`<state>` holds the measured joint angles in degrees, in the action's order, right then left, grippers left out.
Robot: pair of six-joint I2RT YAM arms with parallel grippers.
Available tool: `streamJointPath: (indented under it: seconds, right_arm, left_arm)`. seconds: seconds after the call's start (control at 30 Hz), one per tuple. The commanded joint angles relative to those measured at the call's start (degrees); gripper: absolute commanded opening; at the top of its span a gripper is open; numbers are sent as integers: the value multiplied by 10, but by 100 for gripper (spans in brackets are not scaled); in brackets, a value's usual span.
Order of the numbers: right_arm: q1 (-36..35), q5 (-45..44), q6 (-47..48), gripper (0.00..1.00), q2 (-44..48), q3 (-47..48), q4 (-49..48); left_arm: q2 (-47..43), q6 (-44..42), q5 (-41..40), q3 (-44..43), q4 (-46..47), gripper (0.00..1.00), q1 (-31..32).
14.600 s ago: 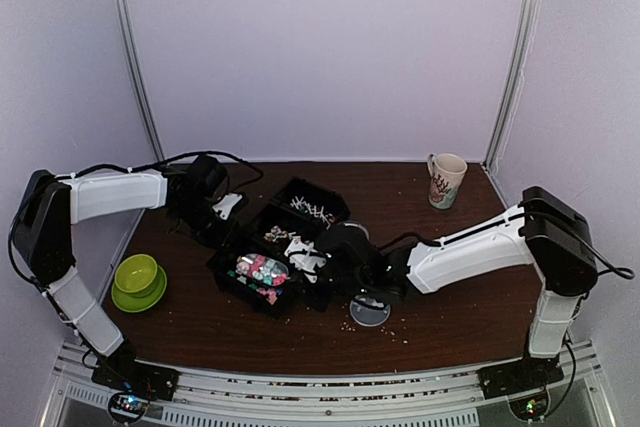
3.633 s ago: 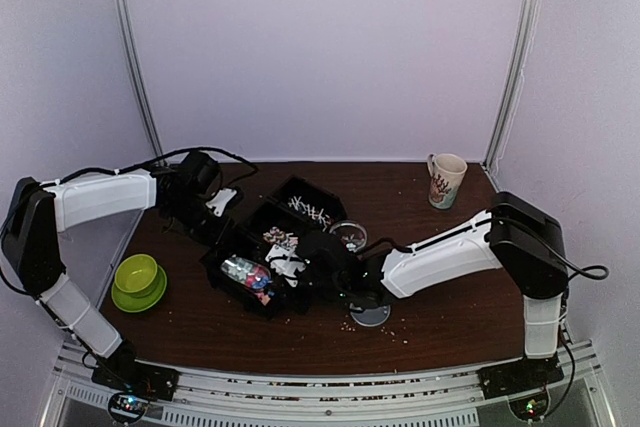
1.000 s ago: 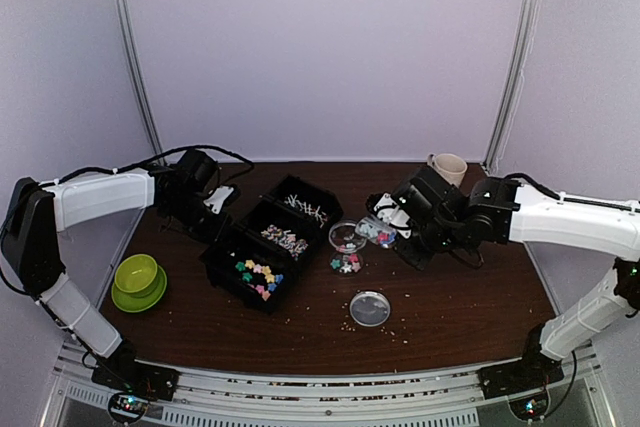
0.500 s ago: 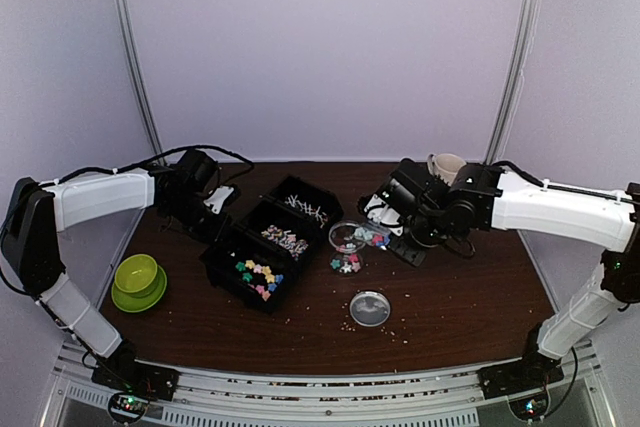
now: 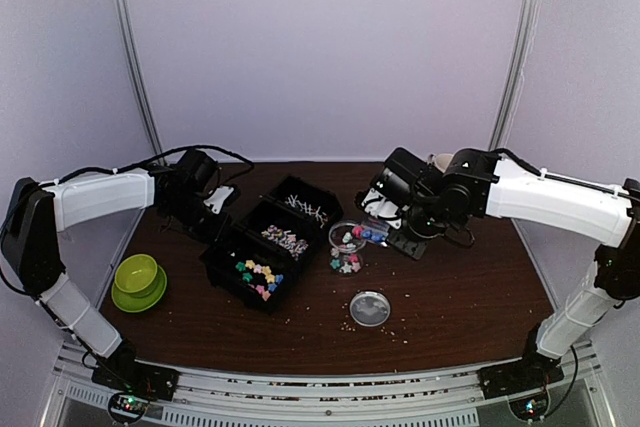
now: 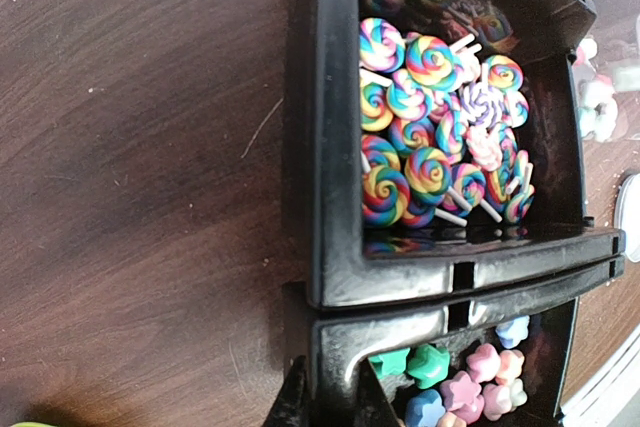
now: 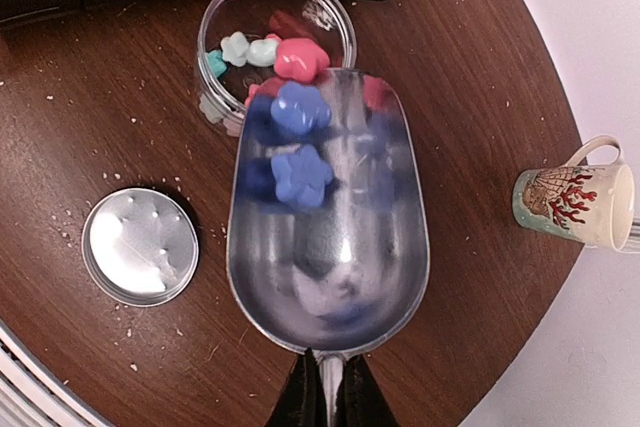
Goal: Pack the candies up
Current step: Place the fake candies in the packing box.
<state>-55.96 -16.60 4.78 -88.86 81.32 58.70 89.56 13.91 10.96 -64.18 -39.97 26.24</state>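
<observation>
Scoop (image 7: 328, 247) with candies (image 7: 300, 175) now over jar (image 7: 270, 2)

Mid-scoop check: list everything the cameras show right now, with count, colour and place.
black tray: one, black, three compartments, centre-left of table
star candies: many, pastel mix, tray's near compartment
lollipops: many, rainbow swirls, middle compartment
white-stick pieces: many, whitish, far compartment
clear jar: one, transparent, right of tray, few stars inside
metal scoop: one, silver, over the jar, blue stars at its lip
lid: one, silver, on table near jar
mug: one, cream with red pattern, far right
bowl: one, green, on green saucer, near left
left gripper: black, shut on tray wall
right gripper: black, shut on scoop handle
</observation>
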Motion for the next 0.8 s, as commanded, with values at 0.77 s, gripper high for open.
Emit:
streamJointPath:
  seconds: [0.77]
  right_arm:
    - [-48, -80, 21, 0, -69, 132, 121]
  left_arm:
    - [-40, 3, 44, -38, 76, 0, -3]
